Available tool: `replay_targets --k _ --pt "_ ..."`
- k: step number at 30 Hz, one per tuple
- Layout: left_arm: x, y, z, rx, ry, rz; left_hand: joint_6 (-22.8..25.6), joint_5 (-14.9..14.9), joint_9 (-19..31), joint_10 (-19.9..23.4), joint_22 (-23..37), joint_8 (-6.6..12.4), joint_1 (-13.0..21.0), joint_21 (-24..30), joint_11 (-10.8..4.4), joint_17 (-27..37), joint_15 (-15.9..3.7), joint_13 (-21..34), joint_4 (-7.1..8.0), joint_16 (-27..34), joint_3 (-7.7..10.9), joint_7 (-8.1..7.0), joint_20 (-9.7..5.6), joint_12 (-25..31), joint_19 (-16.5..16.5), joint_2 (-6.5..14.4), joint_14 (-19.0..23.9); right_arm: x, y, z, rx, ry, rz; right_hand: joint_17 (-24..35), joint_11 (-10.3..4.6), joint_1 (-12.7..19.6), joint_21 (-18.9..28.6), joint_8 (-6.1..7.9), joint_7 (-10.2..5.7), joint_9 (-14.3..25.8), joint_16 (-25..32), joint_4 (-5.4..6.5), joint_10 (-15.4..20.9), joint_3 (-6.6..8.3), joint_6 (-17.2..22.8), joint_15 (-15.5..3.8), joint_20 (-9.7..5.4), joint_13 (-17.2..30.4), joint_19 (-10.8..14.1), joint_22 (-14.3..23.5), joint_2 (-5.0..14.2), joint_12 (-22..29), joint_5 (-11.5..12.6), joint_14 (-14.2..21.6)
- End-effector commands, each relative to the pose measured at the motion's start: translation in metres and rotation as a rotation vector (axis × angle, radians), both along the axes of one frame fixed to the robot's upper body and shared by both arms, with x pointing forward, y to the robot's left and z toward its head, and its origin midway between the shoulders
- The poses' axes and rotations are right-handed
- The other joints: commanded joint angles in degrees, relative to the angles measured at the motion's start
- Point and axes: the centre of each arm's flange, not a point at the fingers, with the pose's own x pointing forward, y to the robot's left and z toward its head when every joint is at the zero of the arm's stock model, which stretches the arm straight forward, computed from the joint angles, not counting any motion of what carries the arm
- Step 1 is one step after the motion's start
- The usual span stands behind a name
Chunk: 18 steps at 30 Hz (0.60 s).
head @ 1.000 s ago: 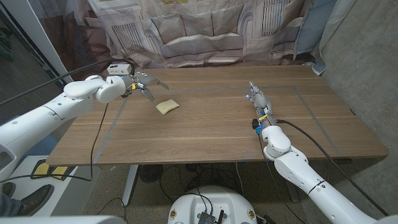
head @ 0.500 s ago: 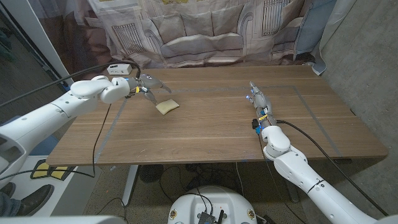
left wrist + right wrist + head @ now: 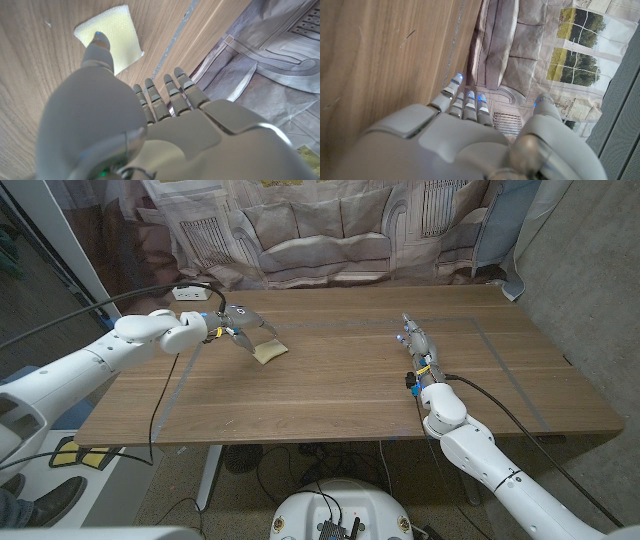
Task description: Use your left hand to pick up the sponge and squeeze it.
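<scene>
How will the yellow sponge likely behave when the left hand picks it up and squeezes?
The sponge looks porous, so probably light and squashy. It lies flat and thin, so it shouldn't roll. The left hand may nudge it across the smooth table.

The left arm reaches in from the near left across toward the far left, its robot hand (image 3: 238, 326) held with fingers (image 3: 169, 95) spread apart and arched downward, gripping nothing. The right arm extends from the near right, its robot hand (image 3: 416, 346) upright on edge, fingers straight and together, pointing far.
</scene>
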Motion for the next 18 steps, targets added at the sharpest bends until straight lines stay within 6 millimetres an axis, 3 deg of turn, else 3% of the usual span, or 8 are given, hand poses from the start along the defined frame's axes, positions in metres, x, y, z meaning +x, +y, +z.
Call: replay_targets --k 1,4,7,13,18 --pt "0.011 0.003 -0.009 0.004 0.006 -0.019 2.19 0.55 0.2 1.78 0.14 0.59 1.21 0.7 -0.01 0.1 -8.01 0.05 -0.07 0.4 -0.54 0.39 -2.31 0.56 1.71 0.03 2.16 -0.003 -0.001 -0.004 0.006 0.011 -0.004 0.13 -0.04 0.37 0.09 -0.2 0.04 0.29 0.29 -0.12 0.25 -0.1 0.29 0.23 0.39 0.06 -0.09 0.19 0.16 -0.12 -0.12 0.22" --pt "0.014 0.002 -0.009 -0.003 0.006 -0.03 3.26 0.53 0.22 3.3 0.09 0.6 2.04 0.94 -0.25 0.05 -8.73 0.02 -0.31 0.41 -0.54 1.4 -5.41 0.77 3.33 0.23 3.79 -0.003 -0.001 -0.005 0.007 0.015 -0.005 0.13 -0.03 0.39 0.08 -0.19 0.05 0.29 0.29 -0.12 0.25 -0.09 0.33 0.22 0.39 0.06 -0.1 0.19 0.18 -0.13 -0.11 0.22" --pt "0.015 0.002 -0.008 -0.011 0.01 -0.036 3.84 0.52 0.23 3.72 0.07 0.7 2.41 1.1 -0.1 0.05 -8.72 0.01 -0.41 0.41 -0.48 2.13 -5.92 0.83 4.1 0.38 4.28 -0.004 -0.001 -0.006 0.006 0.018 -0.006 0.14 -0.05 0.38 0.09 -0.19 0.04 0.29 0.29 -0.11 0.22 -0.1 0.32 0.2 0.35 0.06 -0.08 0.19 0.19 -0.14 -0.11 0.22" --pt "0.019 -0.001 -0.01 -0.027 0.038 -0.055 4.57 0.4 0.26 4.01 0.06 0.66 3.45 1.44 0.35 0.09 -8.41 0.07 -0.62 0.24 -0.19 2.85 -4.64 0.7 5.9 1.0 4.92 -0.004 -0.001 -0.007 0.008 0.024 -0.005 0.14 0.02 0.39 0.08 -0.2 0.06 0.29 0.29 -0.1 0.18 -0.12 0.31 0.2 0.4 0.06 -0.08 0.19 0.19 -0.16 -0.12 0.21" --pt "0.027 0.0 -0.013 -0.094 0.126 -0.056 4.76 -0.35 0.3 3.75 -0.03 0.28 4.5 2.26 1.1 0.16 -7.09 0.2 -0.69 -0.16 -0.04 4.5 -2.44 0.29 10.04 1.71 4.72 -0.006 -0.001 -0.007 0.006 0.027 -0.006 0.14 -0.02 0.39 0.07 -0.22 0.05 0.29 0.3 -0.1 0.21 -0.14 0.29 0.18 0.38 0.06 -0.09 0.2 0.17 -0.15 -0.12 0.25"
